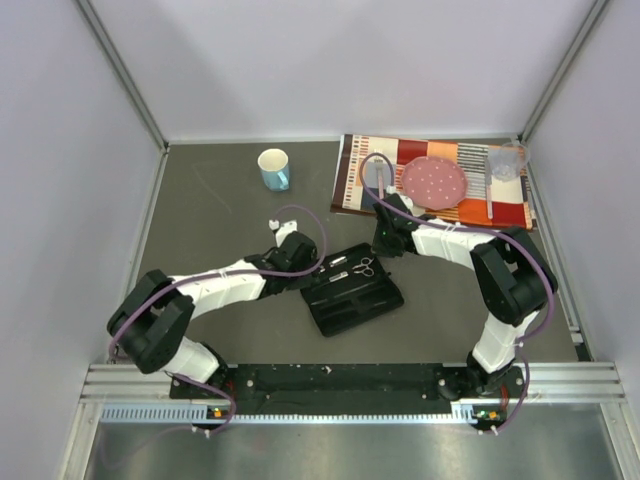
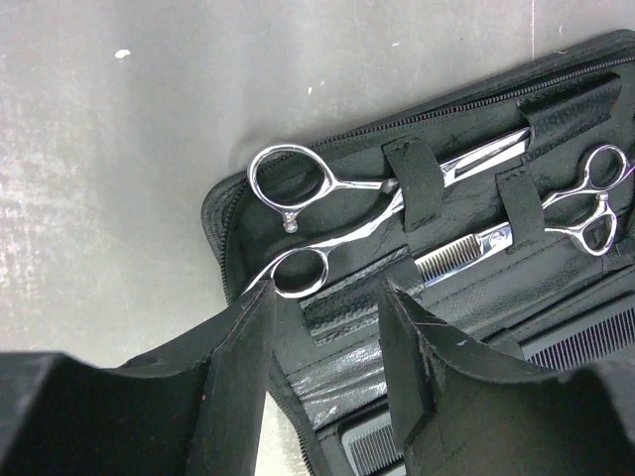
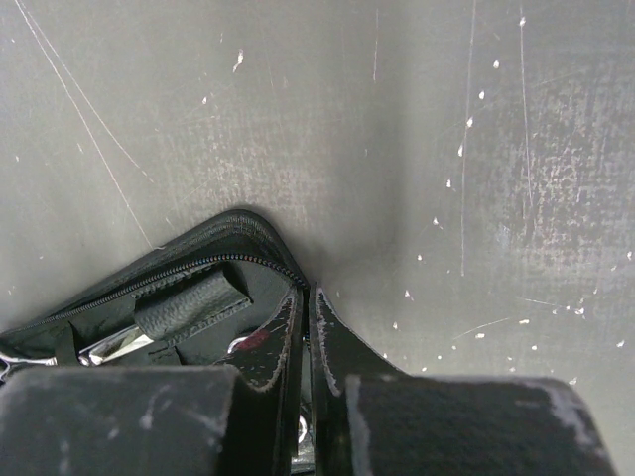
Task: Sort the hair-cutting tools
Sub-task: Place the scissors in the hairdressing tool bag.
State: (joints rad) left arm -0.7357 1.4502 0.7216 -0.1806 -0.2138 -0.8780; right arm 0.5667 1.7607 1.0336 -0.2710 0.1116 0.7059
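While the two scissors (image 2: 352, 184) are strapped inside the open case (image 1: 355, 300) at frame centre, the left pincer (image 2: 327, 297) is held half-open, empty, above them; the right pincer (image 3: 308, 296) is closed at its corner.

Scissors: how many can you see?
2. Both are strapped in the open case: plain scissors with rings at its end, toothed scissors beside them, rings the other way. Others could be hidden by the arms.

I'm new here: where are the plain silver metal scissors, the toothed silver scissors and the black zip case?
Plain silver metal scissors (image 2: 359, 184): left wrist view, upper handle shank.
Toothed silver scissors (image 2: 461, 251): left wrist view, toothed blade.
Black zip case (image 2: 226, 223): left wrist view, left rim.
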